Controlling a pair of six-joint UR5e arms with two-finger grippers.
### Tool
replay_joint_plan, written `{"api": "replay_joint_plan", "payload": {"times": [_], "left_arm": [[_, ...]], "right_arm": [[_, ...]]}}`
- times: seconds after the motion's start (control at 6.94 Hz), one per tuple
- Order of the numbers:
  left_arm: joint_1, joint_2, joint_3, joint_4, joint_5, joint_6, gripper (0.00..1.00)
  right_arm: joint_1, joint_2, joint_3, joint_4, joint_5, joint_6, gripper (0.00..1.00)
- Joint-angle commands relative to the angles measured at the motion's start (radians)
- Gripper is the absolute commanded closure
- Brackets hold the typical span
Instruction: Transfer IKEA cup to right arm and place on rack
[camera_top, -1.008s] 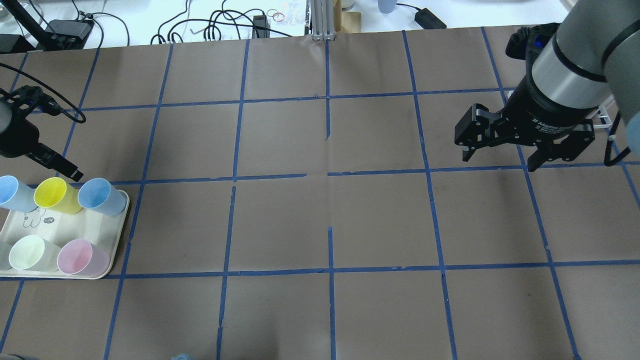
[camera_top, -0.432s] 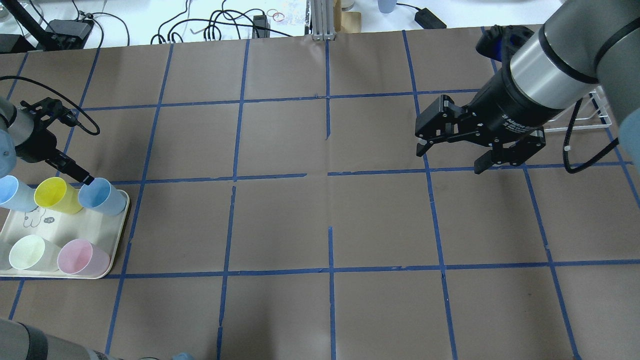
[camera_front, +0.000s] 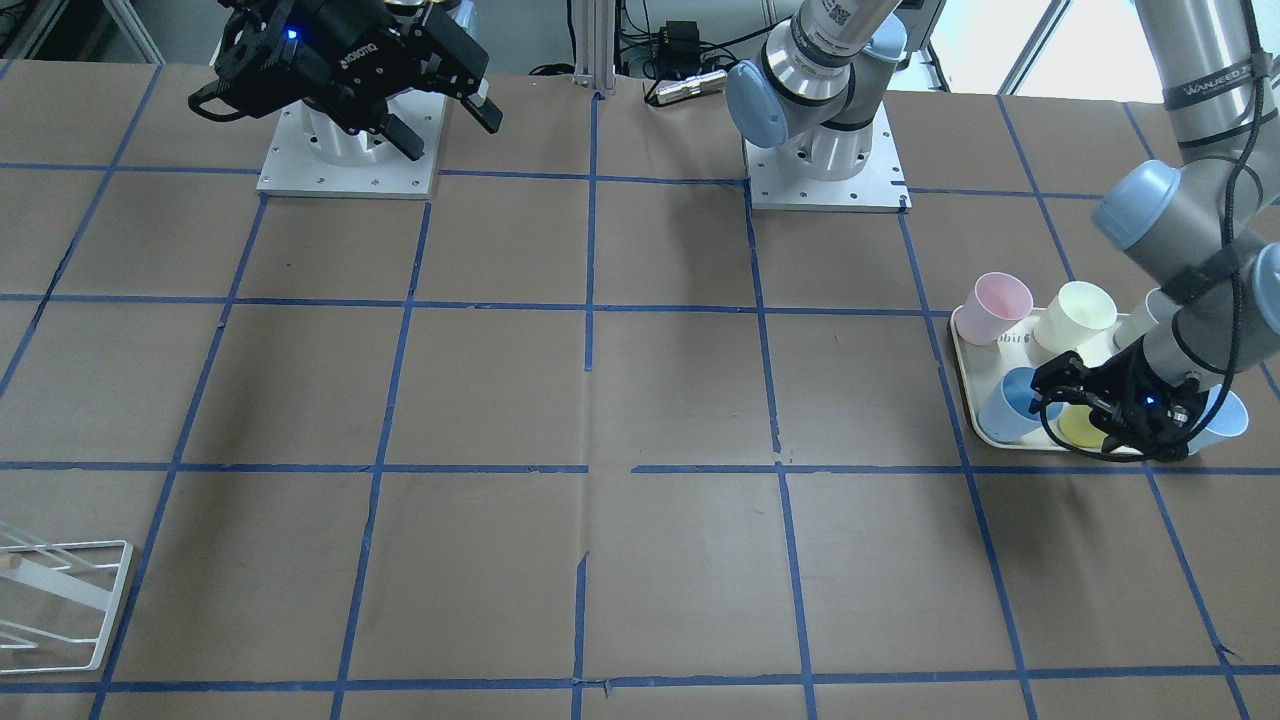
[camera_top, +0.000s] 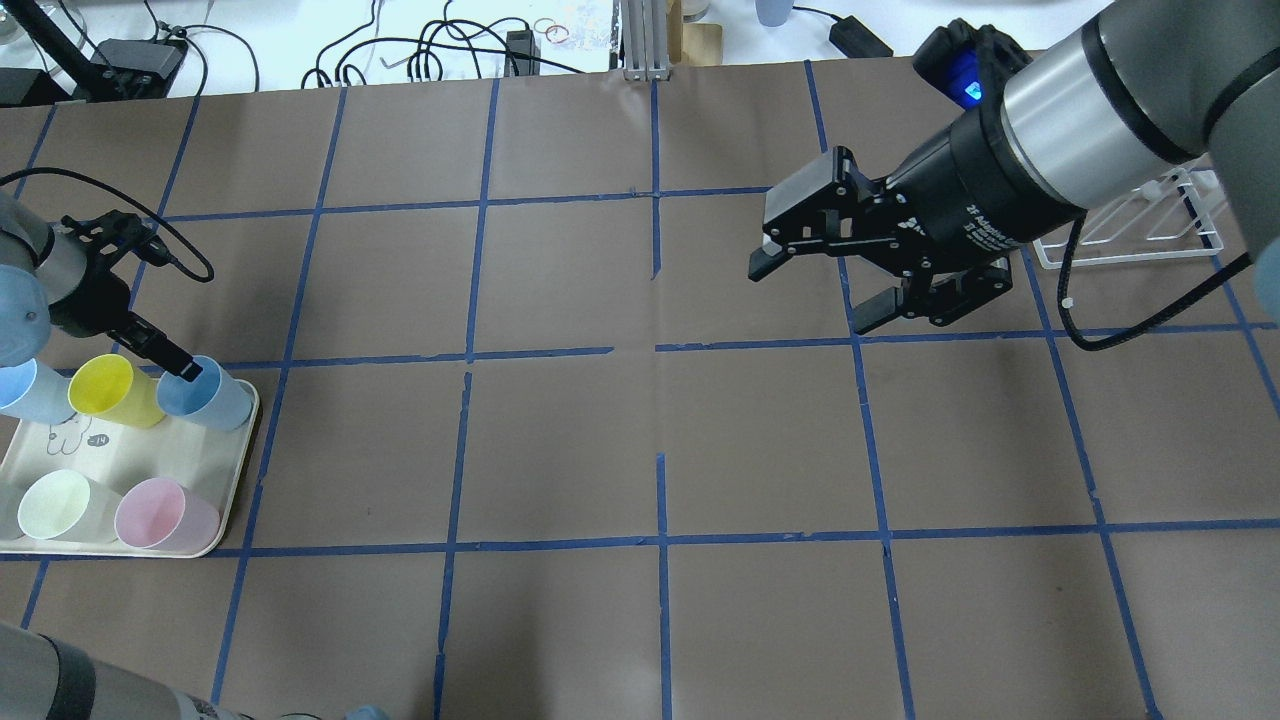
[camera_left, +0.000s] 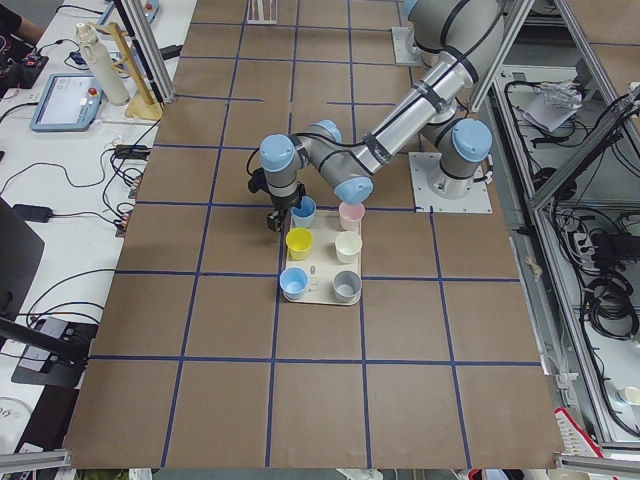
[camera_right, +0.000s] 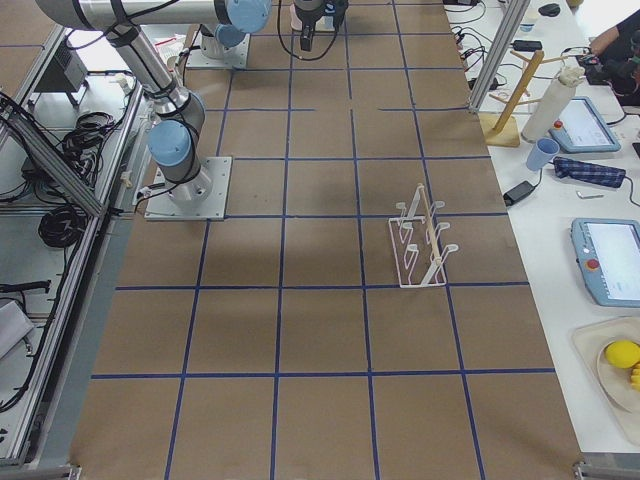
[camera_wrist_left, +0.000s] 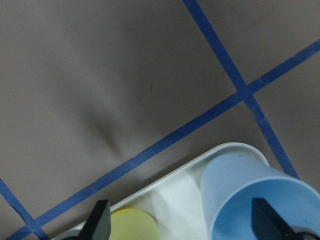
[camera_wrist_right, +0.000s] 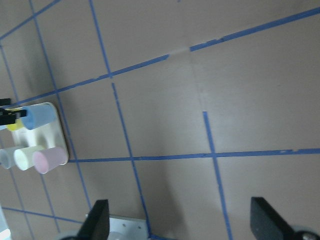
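Note:
The IKEA cup (camera_top: 212, 395) is the pale blue tumbler at the far right corner of the cream tray (camera_top: 232, 515); it also shows in the front view (camera_front: 1008, 408) and the left wrist view (camera_wrist_left: 250, 197). My left gripper (camera_top: 178, 362) is open at its rim: one finger (camera_wrist_left: 264, 220) is over the cup's mouth, the other (camera_wrist_left: 100, 221) by the yellow cup (camera_top: 105, 388). A second blue cup (camera_top: 25, 392) stands at the tray's left. My right gripper (camera_top: 812, 298) is open and empty, held above the table right of centre. The white wire rack (camera_top: 1135, 238) stands at the far right.
The tray also holds a pale green cup (camera_top: 55, 505) and a pink cup (camera_top: 160, 515); a grey cup (camera_left: 346, 286) shows in the exterior left view. Blue tape lines cross the brown table. Cables and boxes lie past the far edge (camera_top: 450, 45).
My right gripper has swung left, away from the rack and toward the table's middle. My left gripper has moved right and down to the blue cup's rim.

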Motion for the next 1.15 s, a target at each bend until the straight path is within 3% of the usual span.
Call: {"api": "replay_joint_plan", "payload": {"times": [0.0, 0.29, 0.43, 0.58, 0.72, 0.86, 1.01], "left_arm": [[0.004, -0.001, -0.019, 0.003, 0.000, 0.000, 0.01], [0.004, 0.000, -0.019, 0.001, 0.003, -0.003, 0.35], [0.006, 0.002, -0.021, -0.003, 0.001, -0.007, 0.60], [0.006, 0.006, -0.021, -0.014, -0.002, -0.033, 0.78], [0.006, 0.009, -0.023, -0.025, -0.002, -0.044, 0.89], [0.008, 0.020, -0.023, -0.055, -0.003, -0.046, 0.99], [0.008, 0.025, -0.021, -0.075, -0.005, -0.046, 1.00]], "right_arm": [[-0.011, -0.006, 0.004, 0.003, 0.189, -0.089, 0.00], [-0.060, -0.001, 0.028, 0.077, 0.366, -0.269, 0.00], [-0.101, -0.001, 0.075, 0.151, 0.475, -0.416, 0.00], [-0.132, -0.001, 0.111, 0.228, 0.611, -0.513, 0.00], [-0.142, -0.001, 0.125, 0.285, 0.690, -0.558, 0.00], [-0.140, 0.000, 0.134, 0.322, 0.701, -0.600, 0.00], [-0.140, 0.000, 0.142, 0.343, 0.727, -0.608, 0.00]]}}
